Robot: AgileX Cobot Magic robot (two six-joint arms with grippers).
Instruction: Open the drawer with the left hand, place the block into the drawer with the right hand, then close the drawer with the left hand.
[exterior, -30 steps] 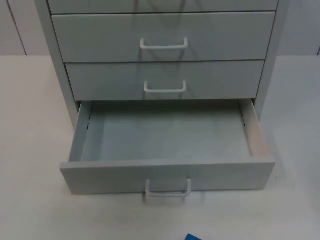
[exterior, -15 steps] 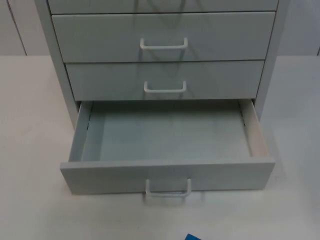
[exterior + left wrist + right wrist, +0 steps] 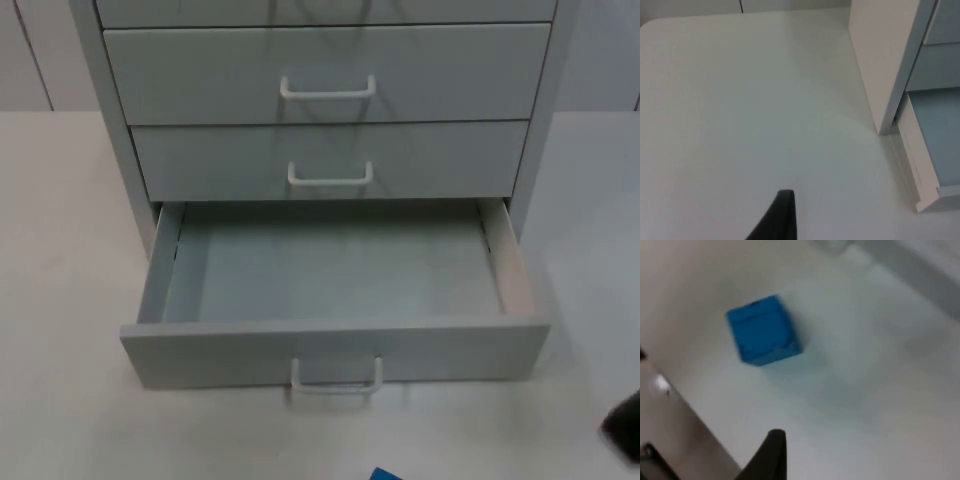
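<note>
Drawer is open; block sits ahead of my right gripper on the worktop, nearer than the left gripper. Can't tell if either's open.

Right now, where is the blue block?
The blue block sits on the white table in front of the open bottom drawer, just right of its handle in the top view, not yet inside.

Before me the white table carries a grey cabinet at its far middle. Two closed drawers, the upper and the one below it, each bear a white handle. The partition wall stands behind.
</note>
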